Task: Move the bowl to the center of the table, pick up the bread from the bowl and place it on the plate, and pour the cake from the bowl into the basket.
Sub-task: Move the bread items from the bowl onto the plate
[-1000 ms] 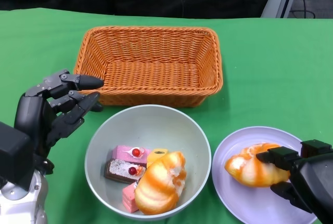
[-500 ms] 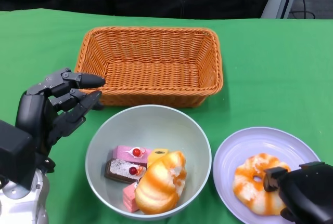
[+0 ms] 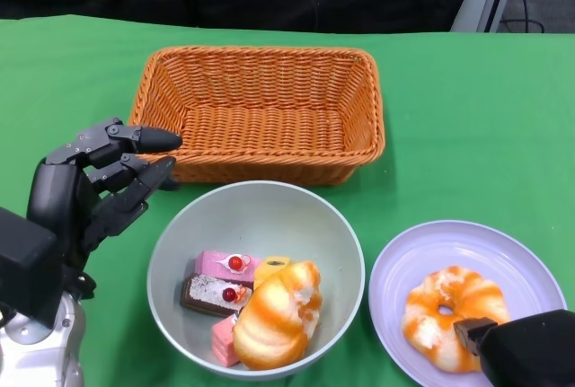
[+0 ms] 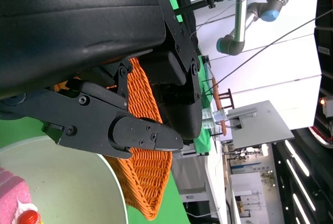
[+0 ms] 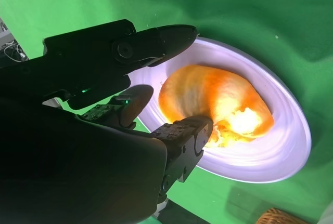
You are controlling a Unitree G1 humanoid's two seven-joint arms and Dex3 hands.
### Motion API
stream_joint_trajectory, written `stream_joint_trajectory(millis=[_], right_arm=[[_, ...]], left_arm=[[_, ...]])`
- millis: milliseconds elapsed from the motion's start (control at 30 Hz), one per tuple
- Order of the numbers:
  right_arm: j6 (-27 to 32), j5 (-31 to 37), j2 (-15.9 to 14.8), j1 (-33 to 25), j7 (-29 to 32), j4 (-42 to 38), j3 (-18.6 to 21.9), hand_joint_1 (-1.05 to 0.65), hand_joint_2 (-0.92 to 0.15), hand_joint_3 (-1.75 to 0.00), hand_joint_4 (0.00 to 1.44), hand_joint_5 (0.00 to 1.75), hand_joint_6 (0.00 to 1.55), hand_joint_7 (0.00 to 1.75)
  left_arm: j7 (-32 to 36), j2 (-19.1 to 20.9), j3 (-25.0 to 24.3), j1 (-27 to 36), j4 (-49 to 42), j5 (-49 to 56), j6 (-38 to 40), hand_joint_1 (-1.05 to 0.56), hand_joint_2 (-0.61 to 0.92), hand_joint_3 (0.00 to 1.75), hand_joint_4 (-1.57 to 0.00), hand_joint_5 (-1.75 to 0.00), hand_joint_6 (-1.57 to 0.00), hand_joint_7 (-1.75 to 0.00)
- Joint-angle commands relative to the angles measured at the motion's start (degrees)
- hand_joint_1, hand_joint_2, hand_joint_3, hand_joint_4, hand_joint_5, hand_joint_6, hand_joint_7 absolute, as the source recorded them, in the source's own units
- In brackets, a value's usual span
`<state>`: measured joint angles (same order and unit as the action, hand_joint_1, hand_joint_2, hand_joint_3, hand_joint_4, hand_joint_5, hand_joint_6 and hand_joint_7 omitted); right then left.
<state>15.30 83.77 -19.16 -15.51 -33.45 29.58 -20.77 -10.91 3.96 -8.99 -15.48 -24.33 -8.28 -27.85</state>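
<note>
A grey bowl (image 3: pixel 260 215) sits in front of me, holding an orange-glazed bread (image 3: pixel 277 315) and several small cakes (image 3: pixel 220 279). A ring-shaped glazed bread (image 3: pixel 449 311) lies on the lilac plate (image 3: pixel 467 239) to the bowl's right. My right hand (image 3: pixel 530 351) is low at the plate's near edge, its fingers apart and holding nothing. In the right wrist view its fingers (image 5: pixel 156 42) spread over the bread (image 5: pixel 208 96) on the plate (image 5: pixel 283 148). My left hand (image 3: pixel 90 189) hovers with its fingers apart just left of the bowl.
An empty orange wicker basket (image 3: pixel 260 109) stands behind the bowl, its front wall close to the bowl's far rim. The left wrist view shows the basket (image 4: pixel 145 172) and the bowl's rim (image 4: pixel 62 182) beyond my left hand (image 4: pixel 104 78). Green cloth covers the table.
My right hand has let go of the ring-shaped bread and drawn back toward me. The bread now lies flat on the plate. The left hand has barely moved.
</note>
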Motion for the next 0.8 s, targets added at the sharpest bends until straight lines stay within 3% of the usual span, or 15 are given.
stream_joint_trajectory(millis=[33,267,533,800], right_arm=[[-0.3,-0.1,0.3,-1.2,0.5,1.4,1.1,-0.67,-0.92,-0.16,0.52,0.00,0.44,0.01],[-1.2,-4.4,2.7,-2.2,0.9,10.7,4.3,-0.67,-0.92,-0.15,0.61,0.04,0.52,0.03],[-3.0,-16.5,6.7,-0.9,0.2,20.5,8.2,-0.65,-0.92,-0.07,0.82,0.09,0.62,0.04],[-0.2,-25.1,8.3,4.8,-9.4,26.8,10.7,-0.69,-0.92,-0.04,0.84,0.06,0.64,0.02]], left_arm=[[0.7,0.9,-0.1,0.7,0.6,0.8,-0.4,-0.40,0.92,0.18,-0.76,-1.22,-0.89,-0.70],[0.6,0.7,-0.2,0.5,0.4,0.7,-0.1,-0.40,0.92,0.17,-0.76,-1.23,-0.89,-0.70],[0.7,0.6,-0.2,0.4,0.1,0.8,-0.1,-0.39,0.92,0.18,-0.75,-1.22,-0.89,-0.70],[0.5,0.4,-0.1,0.3,0.0,0.7,-0.5,-0.40,0.92,0.17,-0.75,-1.22,-0.88,-0.69]])
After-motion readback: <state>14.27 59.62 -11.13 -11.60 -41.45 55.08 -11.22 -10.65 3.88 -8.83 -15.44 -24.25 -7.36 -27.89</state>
